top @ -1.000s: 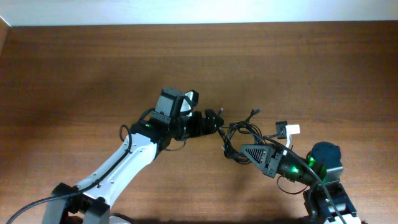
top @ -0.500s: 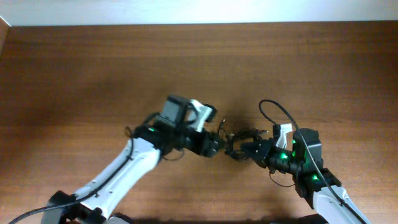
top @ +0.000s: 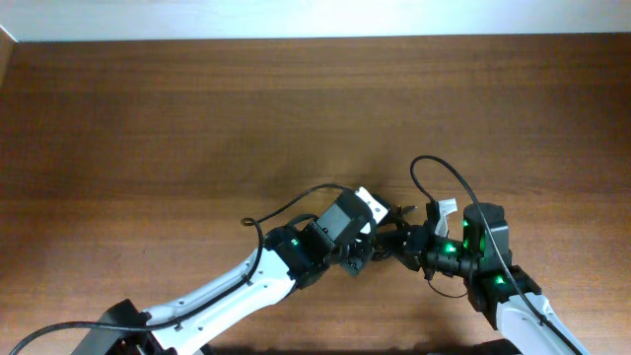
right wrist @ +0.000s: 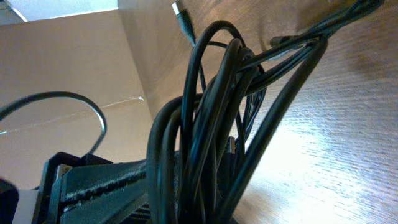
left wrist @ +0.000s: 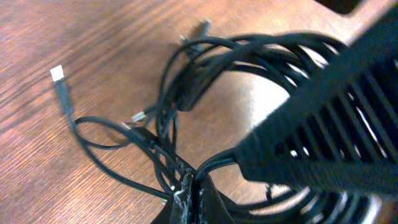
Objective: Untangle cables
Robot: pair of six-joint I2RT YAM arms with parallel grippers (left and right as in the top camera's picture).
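The cables [top: 387,235] are a small black tangle squeezed between my two grippers at the table's front middle. My left gripper [top: 368,253] comes in from the left. In the left wrist view its tips [left wrist: 188,182] are shut on a few strands of the cables [left wrist: 186,81], and a white-tipped plug [left wrist: 57,75] lies loose on the wood. My right gripper [top: 402,241] meets the tangle from the right. In the right wrist view a thick bundle of cables [right wrist: 208,118] rises from its jaws, which are hidden behind it and shut on it.
A thick black arm cable [top: 435,174] arches above the right arm, and another [top: 294,206] loops behind the left arm. The right gripper's ribbed body [left wrist: 329,124] fills the right side of the left wrist view. The wooden table [top: 197,118] ends at the far edge [top: 315,38].
My left gripper swung right and toward the front edge, then closed on the cables. The right gripper moved down at the tangle a second ago and has held nearly still since.
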